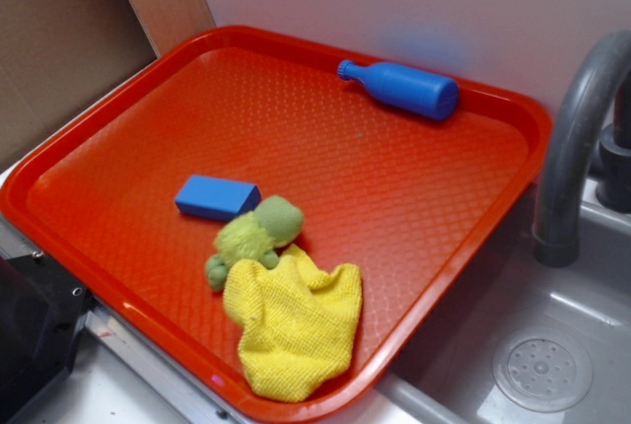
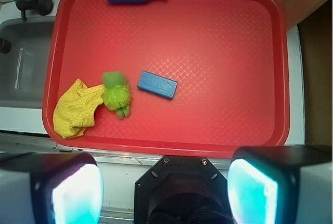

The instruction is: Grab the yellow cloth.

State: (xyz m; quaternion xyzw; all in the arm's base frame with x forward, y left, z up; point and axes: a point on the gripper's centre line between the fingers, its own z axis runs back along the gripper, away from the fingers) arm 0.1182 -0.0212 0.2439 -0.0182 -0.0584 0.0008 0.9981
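The yellow cloth (image 1: 296, 330) lies crumpled in the near corner of the red tray (image 1: 523, 118), its edge touching a fuzzy green plush toy (image 1: 254, 237). In the wrist view the yellow cloth (image 2: 75, 109) sits at the tray's lower left, against the rim (image 2: 166, 146). My gripper (image 2: 165, 191) hangs high above, outside the tray's near edge, well away from the cloth. It is open, its pads (image 2: 78, 193) spread wide with nothing between them. The exterior view does not show the gripper.
A blue block (image 1: 217, 197) lies beside the plush toy (image 2: 117, 94). A blue bottle (image 1: 404, 87) lies on its side at the tray's far edge. A grey sink (image 1: 552, 365) with a faucet (image 1: 572, 148) adjoins the tray by the cloth's corner.
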